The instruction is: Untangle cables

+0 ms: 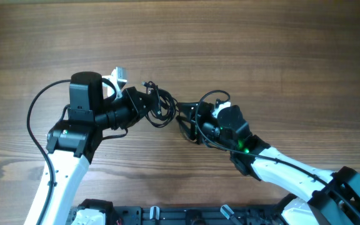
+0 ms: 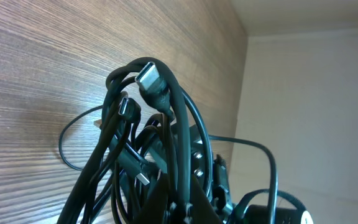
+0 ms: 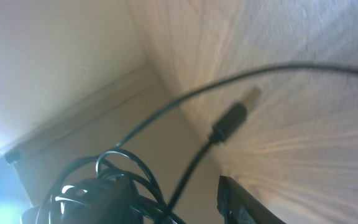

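Observation:
The cables [image 1: 162,107] are a knot of thin black cords stretched between my two grippers at the middle of the table. My left gripper [image 1: 154,103] points right and is shut on the bundle. In the left wrist view the cords [image 2: 166,143] rise out of the closed left gripper [image 2: 180,200], with a silver-tipped plug [image 2: 146,78] on top. My right gripper [image 1: 189,120] meets the tangle from the right. In the right wrist view its fingers [image 3: 244,205] stand apart around the gripper's middle [image 3: 179,194]. One cord with a plug [image 3: 230,120] runs up through the gap. Coiled loops [image 3: 114,180] hide the other finger.
The wooden table [image 1: 261,50] stretches all around the tangle. A thick black arm cable [image 1: 35,112] arcs out to the left of the left arm. A black rail [image 1: 167,215] runs along the near edge. The right arm [image 1: 292,172] comes in from the lower right.

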`<state>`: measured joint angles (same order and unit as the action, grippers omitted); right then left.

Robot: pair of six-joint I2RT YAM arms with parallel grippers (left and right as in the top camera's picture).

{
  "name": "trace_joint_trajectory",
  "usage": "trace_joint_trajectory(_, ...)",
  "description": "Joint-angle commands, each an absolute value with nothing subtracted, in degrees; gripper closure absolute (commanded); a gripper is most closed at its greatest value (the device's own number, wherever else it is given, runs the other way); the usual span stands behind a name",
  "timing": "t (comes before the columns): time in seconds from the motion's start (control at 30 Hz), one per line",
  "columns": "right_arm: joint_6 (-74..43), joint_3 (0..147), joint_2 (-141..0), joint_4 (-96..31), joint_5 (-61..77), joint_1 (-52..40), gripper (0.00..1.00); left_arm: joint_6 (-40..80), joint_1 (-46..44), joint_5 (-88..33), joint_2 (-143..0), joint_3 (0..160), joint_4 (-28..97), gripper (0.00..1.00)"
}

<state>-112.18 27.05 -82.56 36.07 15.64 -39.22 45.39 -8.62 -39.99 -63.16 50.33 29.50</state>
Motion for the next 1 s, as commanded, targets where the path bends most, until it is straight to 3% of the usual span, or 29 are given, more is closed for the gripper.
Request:
trace_joint_trajectory(0.0,-118.69,27.27,-83.05,36.62,16.27,-40.29,0.59,46.98,-8.91,-40.86,-62.59,51.40,28.91,0.96)
trace_joint_trajectory(0.13,-118.67,27.27,-83.05,36.29,15.66,-40.29,0.78,46.98,-8.91,-40.88,-62.59,51.40,28.95,0.96)
trace_joint_trajectory(0.2,-118.50,27.27,-83.05,35.94,14.44,-40.29,0.95,46.98,-8.91,-40.91,-62.59,51.40,28.97,0.96)
trace_joint_trajectory(0.43,-113.93,27.27,-83.05,34.24,8.01,-40.27,0.96,46.96,-8.91,-40.91,-62.59,51.40,31.14,0.96)
trace_joint_trajectory(0.63,-87.20,27.27,-82.48,38.98,3.46,-37.26,0.96,40.95,-8.91,-40.88,-62.59,51.40,32.29,0.96)
trace_joint_trajectory(0.8,-68.97,27.29,-81.08,50.26,13.96,-35.18,0.95,35.99,-8.91,-40.58,-62.65,51.40,33.21,0.96)
trace_joint_trajectory(0.97,-64.86,27.31,-81.12,52.71,18.68,-36.42,0.95,36.95,-8.91,-39.13,-63.33,51.40,32.99,0.96)
